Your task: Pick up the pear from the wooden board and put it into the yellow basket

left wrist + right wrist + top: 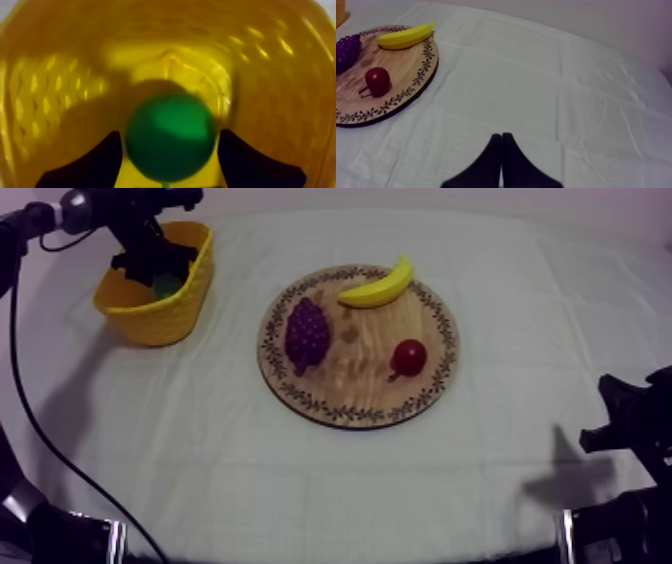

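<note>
The green pear is down inside the yellow basket, close to its floor. My left gripper is open around the pear, one black finger on each side of it. From above, the left gripper reaches into the basket at the far left, and a bit of the green pear shows under it. My right gripper is shut on nothing, low over the cloth to the right of the wooden board. The right arm rests at the table's right edge.
The round wooden board in the middle holds a banana, a bunch of purple grapes and a small red fruit. Bare cloth lies in front of the board and to its right.
</note>
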You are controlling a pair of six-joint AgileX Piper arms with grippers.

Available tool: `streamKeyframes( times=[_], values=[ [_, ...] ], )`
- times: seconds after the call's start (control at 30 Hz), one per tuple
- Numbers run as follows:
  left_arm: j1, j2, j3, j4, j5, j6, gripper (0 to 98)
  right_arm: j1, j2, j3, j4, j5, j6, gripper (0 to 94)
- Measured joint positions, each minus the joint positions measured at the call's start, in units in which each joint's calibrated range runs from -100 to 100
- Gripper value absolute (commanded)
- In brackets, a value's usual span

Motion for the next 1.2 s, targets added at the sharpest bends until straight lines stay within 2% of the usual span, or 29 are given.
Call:
streamKeyframes(
  times=[0.07, 0.13, 0.2, 0.27, 0.3, 0.4, 0.7, 1.0, 1.2],
  values=[
    [-0.2, -0.7, 0.9, 0.27, -0.8, -0.3, 71.8, 0.0, 0.0, 0.0, 0.0, 0.0, 0.0, 0.3],
    [-0.2, -1.8, 2.2, 0.43, -1.8, -0.5, 62.0, 0.0, 0.0, 0.0, 0.0, 0.0, 0.0, 0.3],
    [-0.1, -3.6, 4.2, 0.41, -3.2, -0.7, 45.0, 0.0, 0.0, 0.0, 0.0, 0.0, 0.0, 0.3],
    [-0.1, -5.7, 6.7, 0.56, -4.7, -0.9, 23.8, 0.0, 0.0, 0.0, 0.0, 0.0, 0.0, 0.3],
    [-0.1, -7.2, 8.3, 0.77, -5.7, -1.1, 16.7, 0.0, 0.0, 0.0, 0.0, 0.0, 0.0, 0.3],
    [0.2, -12.6, 13.2, 0.82, -8.2, -1.3, 5.8, 0.0, 0.0, 0.0, 0.0, 0.0, 0.0, 0.3],
    [2.1, -36.8, 30.8, -1.30, -11.6, 2.2, 0.3, 0.0, 0.0, 0.0, 0.0, 0.0, 0.0, 0.3],
    [1.5, -65.8, 50.6, -1.65, -15.5, 3.9, 0.1, 0.0, 0.0, 0.0, 0.0, 0.0, 0.0, 0.3],
    [1.4, -85.7, 64.5, -0.87, -20.7, 4.0, 0.1, 0.0, 0.0, 0.0, 0.0, 0.0, 0.0, 0.3]
  ],
)
